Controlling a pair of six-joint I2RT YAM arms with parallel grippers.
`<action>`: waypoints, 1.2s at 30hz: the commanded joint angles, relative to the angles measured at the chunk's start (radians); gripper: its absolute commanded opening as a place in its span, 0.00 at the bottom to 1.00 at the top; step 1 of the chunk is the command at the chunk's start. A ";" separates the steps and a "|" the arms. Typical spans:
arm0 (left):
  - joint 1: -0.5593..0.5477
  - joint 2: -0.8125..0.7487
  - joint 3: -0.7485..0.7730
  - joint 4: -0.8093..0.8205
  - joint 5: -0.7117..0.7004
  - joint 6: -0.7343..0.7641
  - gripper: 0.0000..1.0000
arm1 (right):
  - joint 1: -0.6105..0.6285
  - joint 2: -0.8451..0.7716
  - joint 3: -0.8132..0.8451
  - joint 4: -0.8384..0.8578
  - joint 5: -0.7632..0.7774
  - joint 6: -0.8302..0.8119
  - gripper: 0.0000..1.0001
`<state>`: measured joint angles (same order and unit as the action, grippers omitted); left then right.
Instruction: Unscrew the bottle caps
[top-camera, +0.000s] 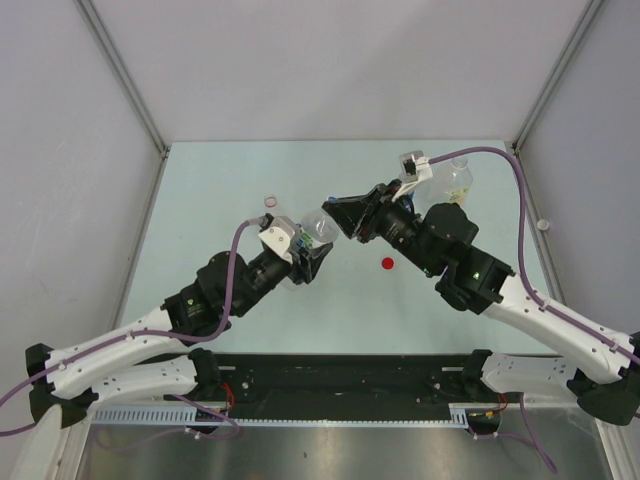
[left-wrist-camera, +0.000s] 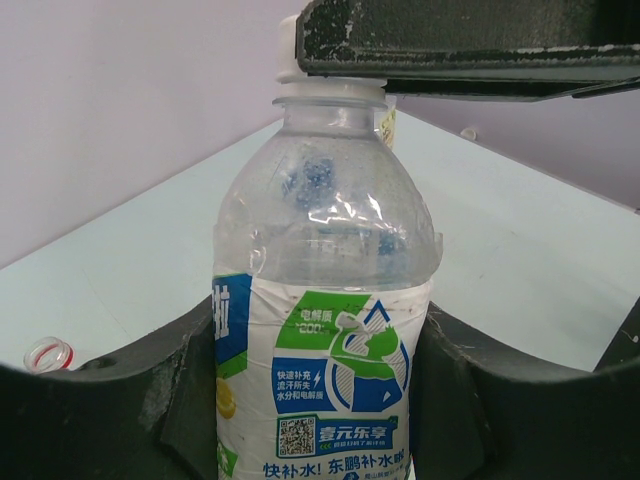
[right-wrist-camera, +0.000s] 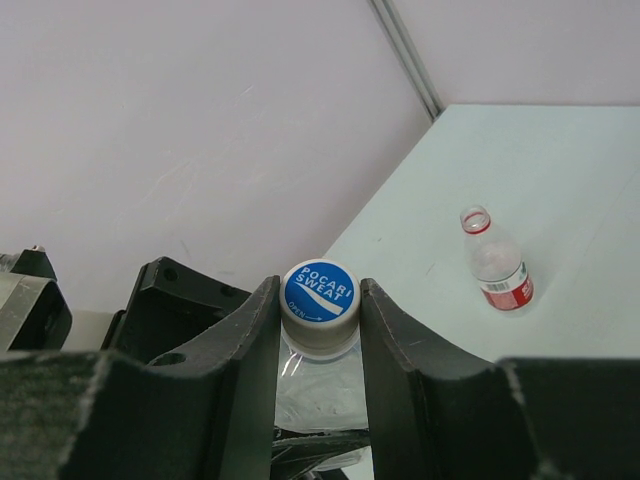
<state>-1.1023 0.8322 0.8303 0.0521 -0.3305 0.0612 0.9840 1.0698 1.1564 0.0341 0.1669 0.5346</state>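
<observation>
Near the centre of the bench (top-camera: 220, 180), the left jaws are clamped around the labelled body of the white-and-blue bottle (left-wrist-camera: 325, 330), and the right jaws are pinched on its blue-topped cap (right-wrist-camera: 319, 298). The twist should go best if the right wrist turns squarely about the bottle's axis while the left grips firmly without crushing. A loose red cap (top-camera: 388, 264) lies at 4 o'clock from the bottle.

Top view looks down from behind; both close wrist views share the bottle (left-wrist-camera: 330, 400) and cap (right-wrist-camera: 320, 290).
</observation>
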 joint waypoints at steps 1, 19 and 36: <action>-0.014 -0.012 0.012 0.038 0.045 0.002 0.00 | 0.007 -0.027 0.020 -0.002 -0.093 -0.077 0.00; 0.228 0.082 0.113 0.123 1.120 -0.316 0.01 | -0.007 -0.111 0.017 0.052 -0.863 -0.265 0.00; 0.297 0.312 0.196 0.482 1.529 -0.667 0.00 | -0.013 -0.107 0.014 0.012 -1.224 -0.266 0.00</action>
<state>-0.8177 1.0946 0.9943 0.4946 1.2991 -0.5159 0.9424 0.9150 1.1801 0.1520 -0.8768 0.2523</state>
